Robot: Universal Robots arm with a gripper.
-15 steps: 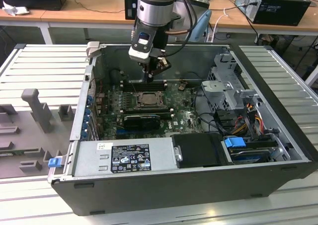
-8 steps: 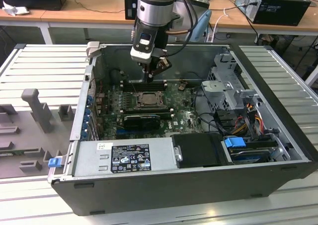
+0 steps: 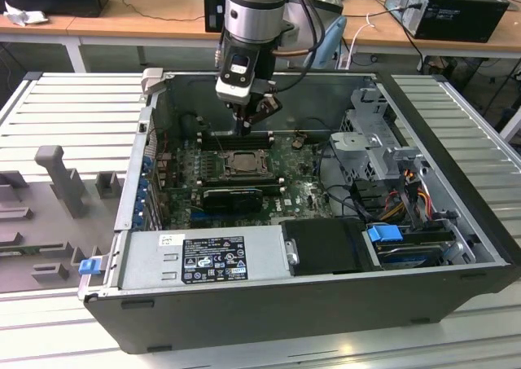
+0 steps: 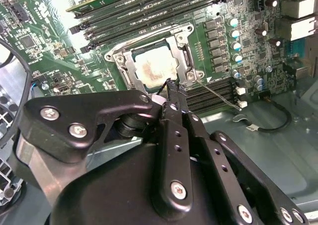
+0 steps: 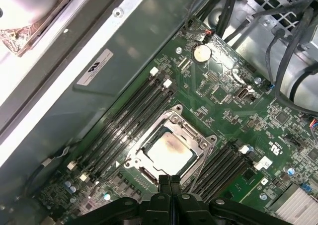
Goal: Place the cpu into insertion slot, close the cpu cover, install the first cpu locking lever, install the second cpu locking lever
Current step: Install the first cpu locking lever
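Observation:
The cpu [image 5: 169, 153] [image 4: 151, 68], a pale square chip with a brownish smear, lies in the insertion slot [image 5: 158, 131] on the green motherboard. The grey metal cpu cover [image 5: 196, 135] [image 4: 130, 66] lies flat around it, with the chip showing through its cut-out. A thin wire locking lever [image 4: 214, 94] juts from one corner of the socket across the memory slots. My gripper [image 5: 170, 178] [image 4: 171, 84] [image 3: 244, 129] hangs just above the socket's edge, shut with nothing between its fingers. In the exterior view the socket [image 3: 242, 162] is straight below the gripper.
Long black memory slots [image 5: 126, 123] flank the socket on both sides. The open computer case [image 3: 269, 287] has a power supply box [image 3: 203, 259] in front, a black graphics card [image 3: 234, 196] beside the socket, and drive cages and cables [image 3: 383, 182] at the exterior view's right.

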